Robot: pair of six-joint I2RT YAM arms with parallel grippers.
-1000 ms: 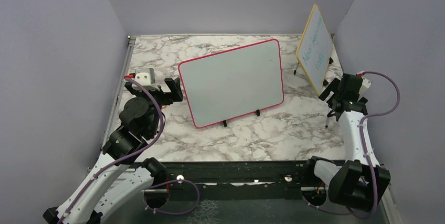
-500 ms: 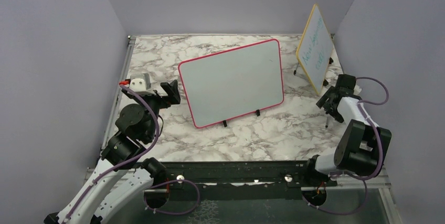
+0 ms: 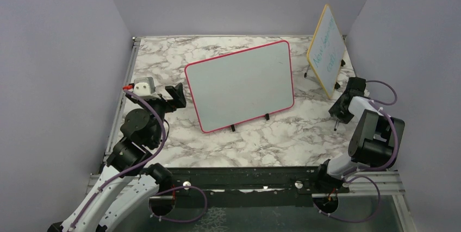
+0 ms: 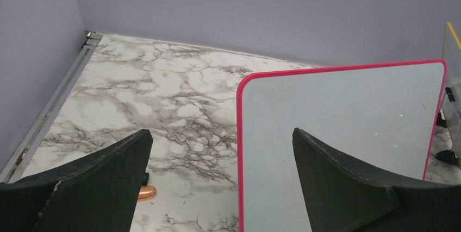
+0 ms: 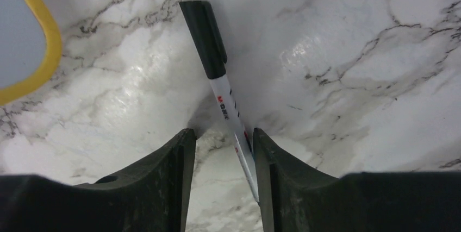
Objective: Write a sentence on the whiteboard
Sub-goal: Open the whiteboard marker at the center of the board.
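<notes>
The whiteboard [image 3: 239, 85] stands tilted back on its small black feet in the middle of the marble surface [image 3: 272, 139]. Its pink-red frame encloses a plain grey-white face. The left tool [image 3: 175, 93] hangs just beside the board's left edge. In the left wrist view its fingers [image 4: 98, 183] are spread wide with nothing between them, and the board's near corner rises between the two.

At the right edge, the right tool [image 3: 341, 110] is down near the foot of the yellow-framed board [image 3: 326, 52]. Its fingers [image 5: 152, 188] are a narrow way apart, straddling a black-capped marker [image 5: 217, 74] that lies on the marble. The marker's white barrel seems to rest against the finger on the right of that view. A clear gap remains on its other side, so it is not pinched.
</notes>
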